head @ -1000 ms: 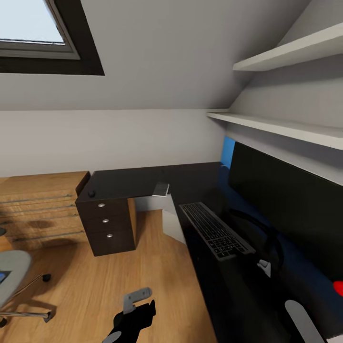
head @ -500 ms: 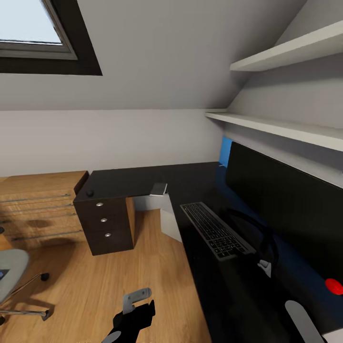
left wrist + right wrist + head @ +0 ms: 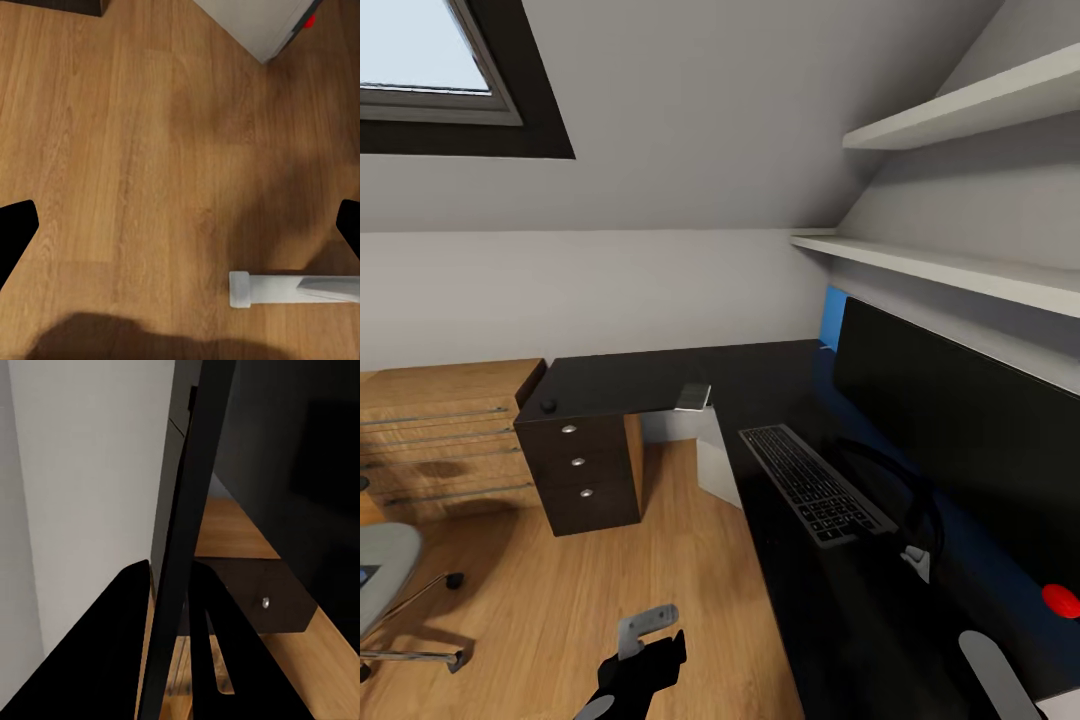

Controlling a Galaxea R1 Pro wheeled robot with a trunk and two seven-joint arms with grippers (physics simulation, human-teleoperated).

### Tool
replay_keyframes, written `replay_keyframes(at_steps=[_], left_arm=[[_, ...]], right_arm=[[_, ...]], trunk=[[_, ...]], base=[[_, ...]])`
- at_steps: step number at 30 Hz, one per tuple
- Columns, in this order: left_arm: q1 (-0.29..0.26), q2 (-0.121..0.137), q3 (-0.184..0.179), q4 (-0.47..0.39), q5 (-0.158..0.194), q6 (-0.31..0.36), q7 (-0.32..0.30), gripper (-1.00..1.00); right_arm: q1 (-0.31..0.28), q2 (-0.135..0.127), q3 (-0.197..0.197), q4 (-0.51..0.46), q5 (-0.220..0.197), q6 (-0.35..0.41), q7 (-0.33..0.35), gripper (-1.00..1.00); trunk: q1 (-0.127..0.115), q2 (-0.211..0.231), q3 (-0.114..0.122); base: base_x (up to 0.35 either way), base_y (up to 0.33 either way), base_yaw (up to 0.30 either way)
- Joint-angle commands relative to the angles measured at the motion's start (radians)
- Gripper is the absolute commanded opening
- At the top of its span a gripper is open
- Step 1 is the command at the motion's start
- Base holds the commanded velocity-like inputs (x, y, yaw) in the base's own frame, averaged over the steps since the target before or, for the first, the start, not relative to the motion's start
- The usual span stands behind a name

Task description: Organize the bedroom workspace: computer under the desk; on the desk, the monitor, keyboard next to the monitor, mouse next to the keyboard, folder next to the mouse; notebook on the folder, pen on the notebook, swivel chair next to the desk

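Keyboard (image 3: pixel 184 547) edge between right end effector (image 3: pixel 169 607) fingers

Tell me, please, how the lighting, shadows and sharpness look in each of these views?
Head view: even, soft light, all sharp; the black desk has a faint sheen, the monitor screen is flat dark. Left wrist view: soft blurred shadows across the wooden floor, with a darker patch along one edge. Right wrist view: dim; the right gripper's fingers are featureless black silhouettes, very close to the camera.
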Motion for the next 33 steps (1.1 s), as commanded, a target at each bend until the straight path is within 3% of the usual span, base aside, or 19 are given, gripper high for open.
replay_keyframes(at_steps=[1, 21, 33], left_arm=[[-0.001, 0.001, -0.002, -0.001, 0.005, 0.003, 0.008, 1.00], [-0.001, 0.001, -0.004, -0.001, 0.005, 0.003, 0.009, 1.00], [-0.001, 0.001, -0.005, -0.001, 0.005, 0.003, 0.009, 1.00]], right_arm=[[-0.001, 0.000, -0.002, 0.000, -0.006, 0.006, 0.005, -1.00], [-0.001, 0.002, -0.001, 0.033, -0.004, 0.004, 0.021, -1.00], [-0.001, 0.002, 0.006, 0.054, 0.007, -0.056, 0.018, -1.00]], trunk=[[0.000, -0.001, -0.001], [0.000, -0.001, -0.001], [0.000, -0.001, -0.001]], base=[[0.000, 0.000, 0.000], [0.000, 0.000, 0.000], [0.000, 0.000, 0.000]])
